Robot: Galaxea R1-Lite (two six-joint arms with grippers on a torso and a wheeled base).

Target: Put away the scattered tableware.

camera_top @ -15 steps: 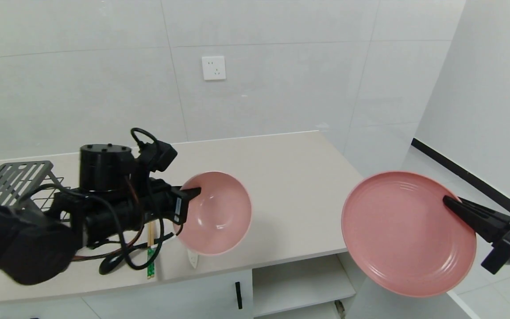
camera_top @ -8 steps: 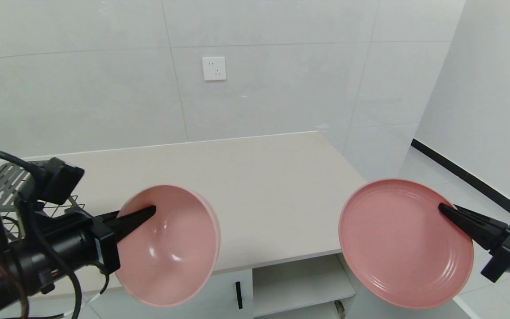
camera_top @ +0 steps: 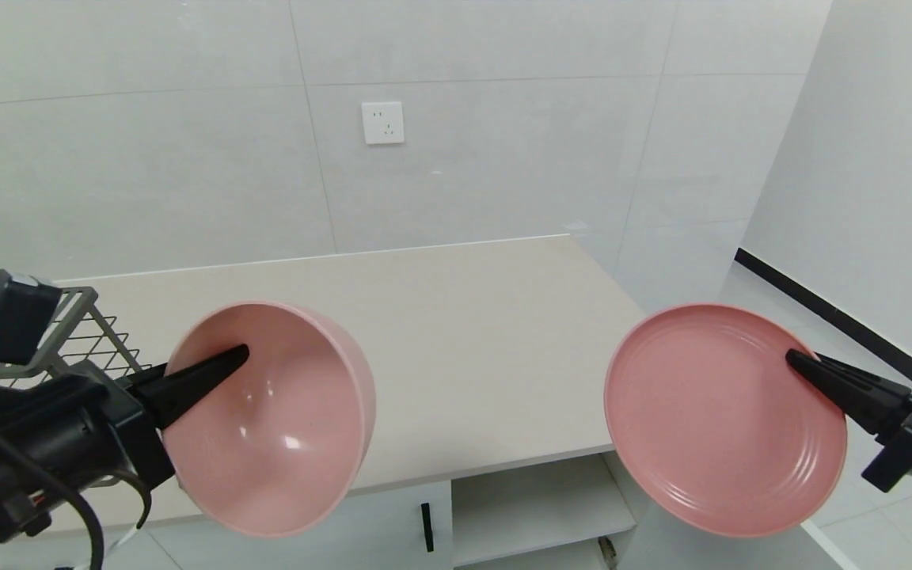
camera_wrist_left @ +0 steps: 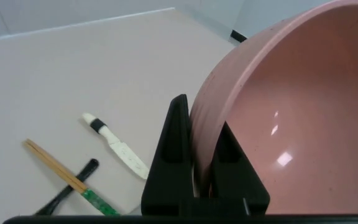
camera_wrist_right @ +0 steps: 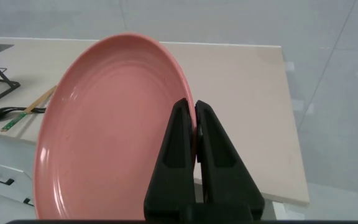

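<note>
Clenched with the left gripper [camera_top: 222, 362] on the rim of the pink bowl [camera_top: 282, 427]: one finger inside the hollow, the other against the outer wall. Held in the air clear of the beige countertop [camera_top: 464, 332], tipped steeply, the hollow opening toward that gripper's wrist.

Below and beyond the left gripper, lying on the countertop: a white knife [camera_wrist_left: 120, 152], a pair of chopsticks [camera_wrist_left: 55, 165] and a black spoon [camera_wrist_left: 67, 196], the chopsticks laid across the spoon's handle. Beside that gripper's wrist, farther back: a wire rack [camera_top: 84, 332].

Pinched with the right gripper [camera_top: 808, 368] on the rim of the pink plate [camera_top: 717, 419], both fingers pressed close with the rim between them. Held in the air, steeply tilted, reaching from that gripper toward the left one.

Well apart from each other, bowl and plate. Lower down, between the two grippers: open cabinet shelves [camera_top: 543, 507].
</note>
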